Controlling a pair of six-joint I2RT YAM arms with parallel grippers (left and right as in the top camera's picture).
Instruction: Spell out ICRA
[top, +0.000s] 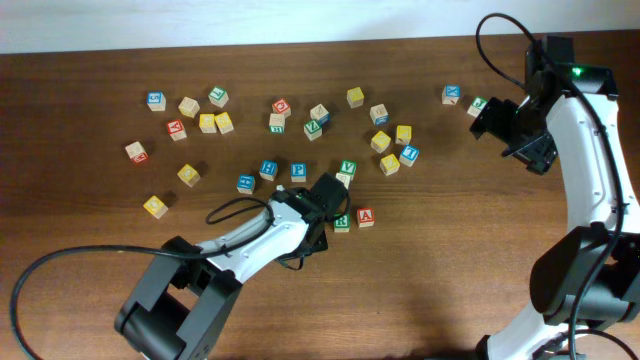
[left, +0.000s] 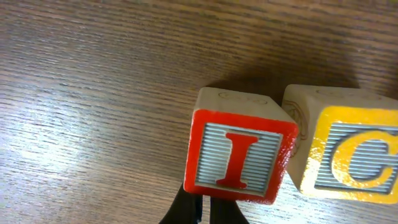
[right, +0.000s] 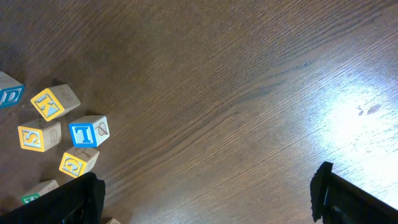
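Lowers the left gripper (top: 325, 200) among the cubes at mid-table (top: 120, 260). Has it clenched shut: shows only a dark finger (left: 199, 208) at the lower edge of the red I cube (left: 239, 155). Places the yellow C cube (left: 354, 155) just beside it on the right. Shows the green R cube (top: 342, 222) and red A cube (top: 366, 216) side by side just past the gripper. Holds the right gripper (top: 515, 130) far right, fingers spread wide, grasping nothing.
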